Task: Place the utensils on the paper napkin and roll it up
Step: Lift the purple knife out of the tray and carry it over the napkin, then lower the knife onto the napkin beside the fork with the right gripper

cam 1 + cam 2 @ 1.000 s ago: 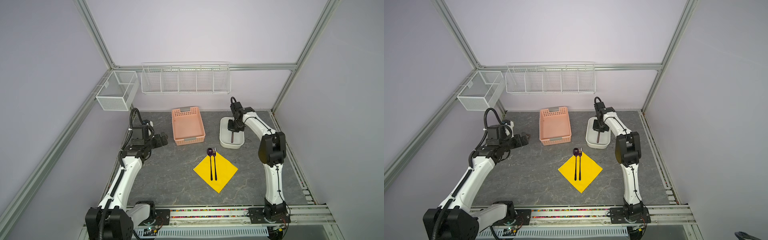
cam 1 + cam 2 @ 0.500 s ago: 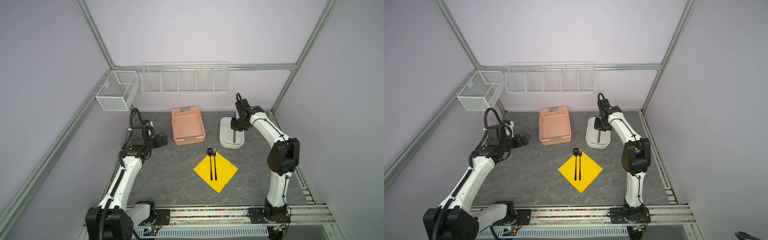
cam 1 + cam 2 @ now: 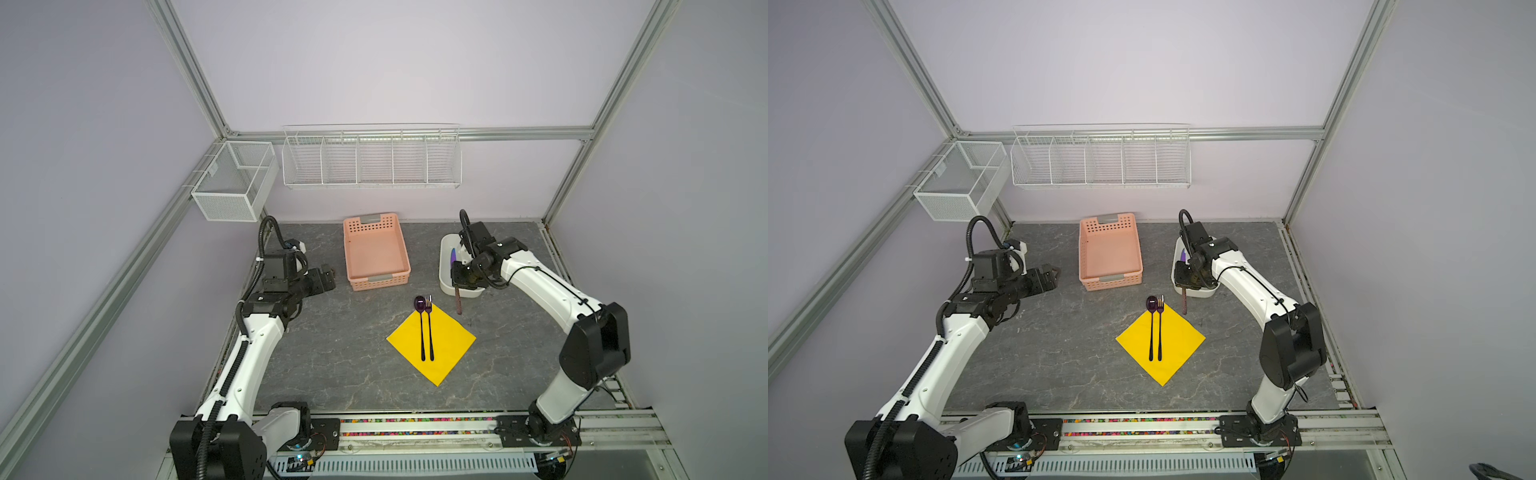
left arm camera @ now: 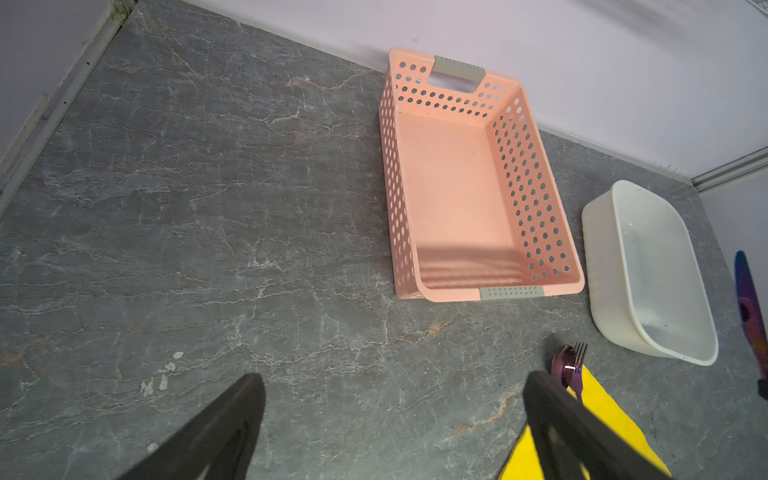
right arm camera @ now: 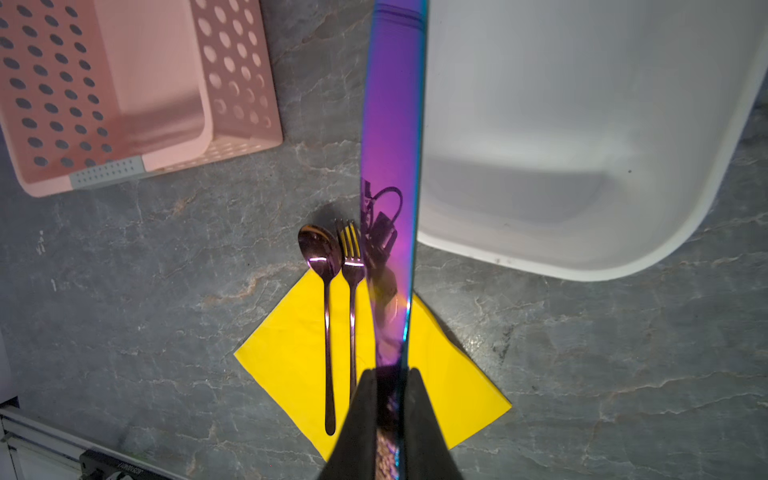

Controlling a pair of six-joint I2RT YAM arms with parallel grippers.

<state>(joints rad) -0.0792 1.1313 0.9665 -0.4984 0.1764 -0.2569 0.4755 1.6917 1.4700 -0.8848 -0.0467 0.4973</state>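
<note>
Out on the table (image 3: 332,353), a bit right of middle, spotted the paper napkin (image 3: 451,345) lying flat, corner-on like a diamond, with the spoon (image 5: 327,332) and fork (image 5: 352,324) side by side on it, heads poking past the far corner. Caught the knife (image 5: 392,187) off the surface, pinched by the right gripper (image 5: 392,374) about at the blade-handle join, blade over the white tub (image 4: 602,291), handle end toward the napkin. Saw the left gripper (image 4: 395,376) spread wide, gripping nothing, hanging left of the pink basket (image 3: 376,282). Noticed basket and tub near each other but apart, behind the napkin.
</note>
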